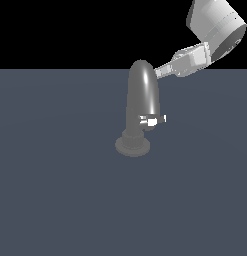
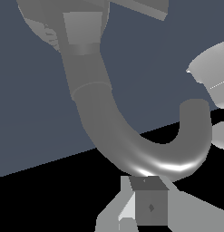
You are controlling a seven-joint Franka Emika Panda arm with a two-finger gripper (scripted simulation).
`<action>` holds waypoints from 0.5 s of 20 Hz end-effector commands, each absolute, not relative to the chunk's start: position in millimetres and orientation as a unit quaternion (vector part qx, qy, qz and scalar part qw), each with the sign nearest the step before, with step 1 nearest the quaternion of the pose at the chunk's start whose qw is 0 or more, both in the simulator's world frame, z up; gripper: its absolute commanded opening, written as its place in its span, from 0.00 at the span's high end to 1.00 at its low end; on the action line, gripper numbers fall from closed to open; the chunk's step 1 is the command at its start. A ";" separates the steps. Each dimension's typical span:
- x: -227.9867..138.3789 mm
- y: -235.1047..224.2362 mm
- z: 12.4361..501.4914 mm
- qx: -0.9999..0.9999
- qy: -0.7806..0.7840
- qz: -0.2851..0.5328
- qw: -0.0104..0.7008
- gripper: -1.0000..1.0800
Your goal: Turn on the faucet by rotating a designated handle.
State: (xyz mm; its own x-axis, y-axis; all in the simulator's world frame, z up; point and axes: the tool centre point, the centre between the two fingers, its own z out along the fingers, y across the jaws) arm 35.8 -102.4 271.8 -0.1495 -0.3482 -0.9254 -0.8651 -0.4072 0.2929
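Observation:
The faucet (image 1: 143,95) is a glossy dark-grey tap with a tall arched spout on a round stepped base (image 1: 132,146), standing mid-scene. The handle (image 1: 154,120) is a short bright silver bar sticking out from the stem toward the exterior view's right. My gripper (image 1: 158,72) reaches in from the upper right and sits against the top of the spout, well above the handle. Its tips are partly hidden behind the arch. In the wrist view the curved spout (image 2: 145,154) lies just beyond my fingers (image 2: 147,206), which are pressed together with nothing held. Part of the handle shows there at the top edge.
The faucet stands on a flat blue-grey surface (image 1: 55,190). My arm's large white link (image 1: 217,25) hangs at the upper right of the exterior view. A pale rounded shape (image 2: 213,77) shows at the wrist view's edge.

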 end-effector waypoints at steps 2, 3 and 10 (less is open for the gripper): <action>36.1 -107.5 255.1 -0.580 0.510 0.591 0.233 1.00; 35.9 -109.0 250.0 -0.570 0.515 0.596 0.235 1.00; 30.2 -118.2 212.2 -0.495 0.545 0.629 0.249 1.00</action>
